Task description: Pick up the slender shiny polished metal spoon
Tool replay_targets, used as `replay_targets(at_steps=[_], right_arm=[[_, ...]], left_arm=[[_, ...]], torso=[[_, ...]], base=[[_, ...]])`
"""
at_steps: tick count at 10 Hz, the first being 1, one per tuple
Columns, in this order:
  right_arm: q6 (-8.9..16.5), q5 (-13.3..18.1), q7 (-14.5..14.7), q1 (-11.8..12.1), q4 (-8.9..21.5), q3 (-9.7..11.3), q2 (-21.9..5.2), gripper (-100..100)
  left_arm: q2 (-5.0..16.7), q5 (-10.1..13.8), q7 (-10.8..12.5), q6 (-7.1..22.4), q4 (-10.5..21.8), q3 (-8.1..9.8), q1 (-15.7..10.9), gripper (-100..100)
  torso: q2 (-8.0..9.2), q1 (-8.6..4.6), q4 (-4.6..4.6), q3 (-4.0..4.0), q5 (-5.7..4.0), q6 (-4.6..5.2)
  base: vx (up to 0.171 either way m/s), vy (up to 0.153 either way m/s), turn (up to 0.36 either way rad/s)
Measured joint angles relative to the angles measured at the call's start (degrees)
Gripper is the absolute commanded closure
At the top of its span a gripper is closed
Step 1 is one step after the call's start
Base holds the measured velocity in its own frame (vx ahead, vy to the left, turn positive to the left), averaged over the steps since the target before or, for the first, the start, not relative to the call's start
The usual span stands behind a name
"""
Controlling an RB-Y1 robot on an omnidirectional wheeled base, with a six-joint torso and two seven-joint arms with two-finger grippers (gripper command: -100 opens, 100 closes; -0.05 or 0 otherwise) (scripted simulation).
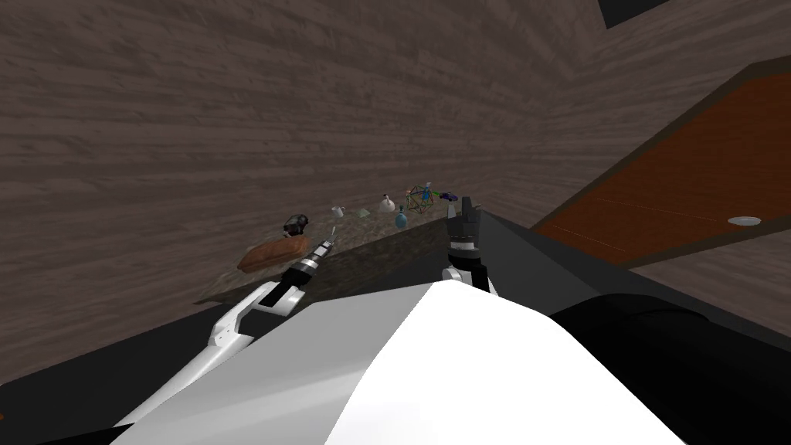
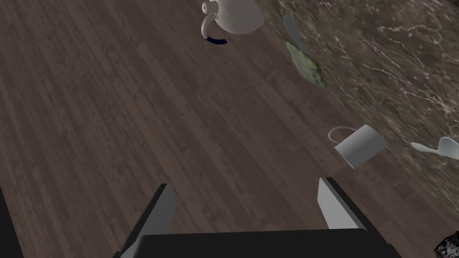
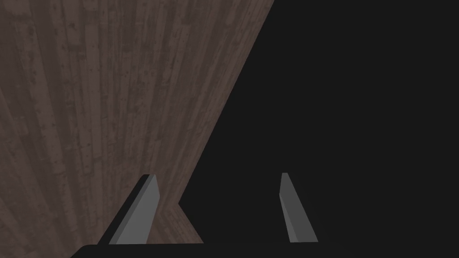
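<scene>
Marbled brown counter [image 2: 394, 58] beside dark wood planks [image 2: 112, 112] — mug [image 2: 361, 145] near spread left gripper [image 2: 245, 182]; right gripper [image 3: 218, 174] spread too.

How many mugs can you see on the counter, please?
1. The white mug stands near the counter's edge, just beyond the open left gripper, with a pale spoon beside it and a round white pot farther along. Others may be hidden.

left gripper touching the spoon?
Apart. Left wrist view: the open left gripper hangs clear of the spoon, which lies on the counter beyond the mug.
</scene>
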Motion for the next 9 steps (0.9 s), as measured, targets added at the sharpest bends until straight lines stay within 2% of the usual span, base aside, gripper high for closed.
replay_targets(at_steps=[2, 5, 6, 9], right_arm=[[0.0, 0.0, 0.0, 0.0, 0.0, 0.0, 0.0, 0], [0.0, 0.0, 0.0, 0.0, 0.0, 0.0, 0.0, 0], [0.0, 0.0, 0.0, 0.0, 0.0, 0.0, 0.0, 0], [0.0, 0.0, 0.0, 0.0, 0.0, 0.0, 0.0, 0]], left_arm=[[2.7, 0.5, 0.6, 2.7, 0.9, -0.52, 0.2, -100], [6.9, 1.2, 1.8, 5.0, 4.0, -1.29, 0.3, -100], [8.1, 1.2, 2.1, 5.7, 6.0, -2.07, 0.2, -100], [12.0, 1.9, 3.2, 9.4, 7.1, -2.52, 1.1, -100]], torso=[[-0.05, -0.01, -0.01, -0.03, 0.0, 0.0], [-0.08, -0.01, -0.02, -0.05, 0.0, -0.03], [-0.12, -0.01, -0.03, -0.07, 0.0, 0.0], [-0.14, 0.0, -0.03, -0.08, 0.0, -0.03]], base=[[0.018, -0.017, -0.096], [0.03, -0.02, -0.124], [0.03, -0.012, -0.078], [0.045, -0.014, -0.124]])
